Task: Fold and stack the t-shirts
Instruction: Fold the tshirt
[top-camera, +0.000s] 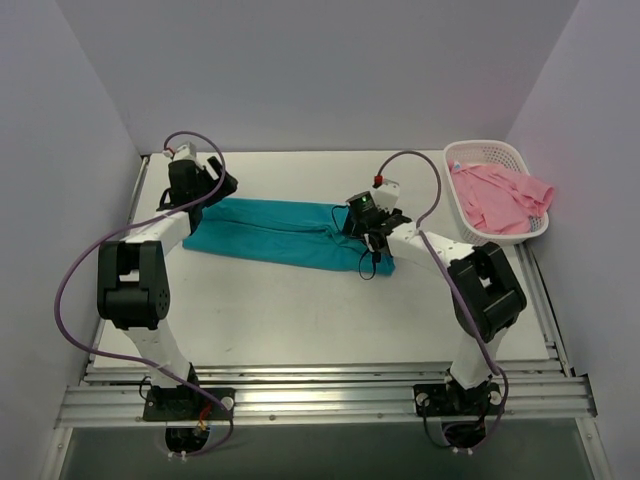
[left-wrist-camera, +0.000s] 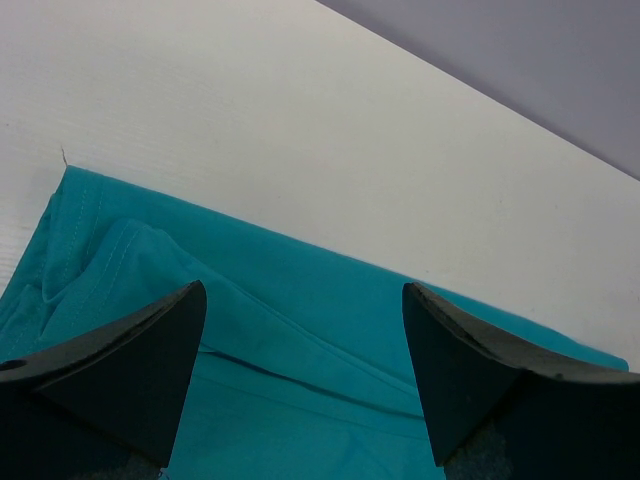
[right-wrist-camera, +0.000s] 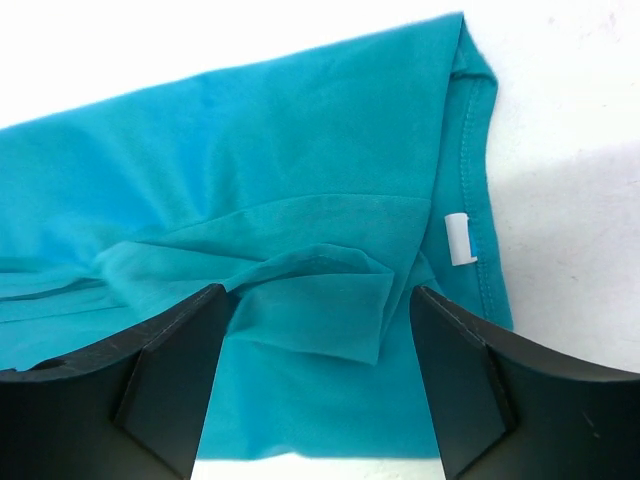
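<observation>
Teal shirt (top-camera: 280, 232) is lying as a long folded strip across the white table (top-camera: 300, 310), grey walls (top-camera: 320, 70) closing in three sides. Pink shirt (top-camera: 495, 197) is sitting heaped in the basket (top-camera: 470, 155), far right corner. Left gripper (left-wrist-camera: 305, 300) and right gripper (right-wrist-camera: 318, 292) are hanging wide open over the strip's ends, holding nothing.

Soft cloth on a matt white top

The teal t-shirt (top-camera: 280, 230) is thin, matt cloth with stitched hems and a smooth white neck label (right-wrist-camera: 458, 238) — the pink t-shirt (top-camera: 495, 195) looks like the same soft cloth. The table (top-camera: 300, 310) is matt white and faintly lined. The basket (top-camera: 485, 146) is white lattice plastic, the black fingers (right-wrist-camera: 165, 390) are dull, smooth plastic, and the front rails (top-camera: 320, 398) are bare metal.
</observation>
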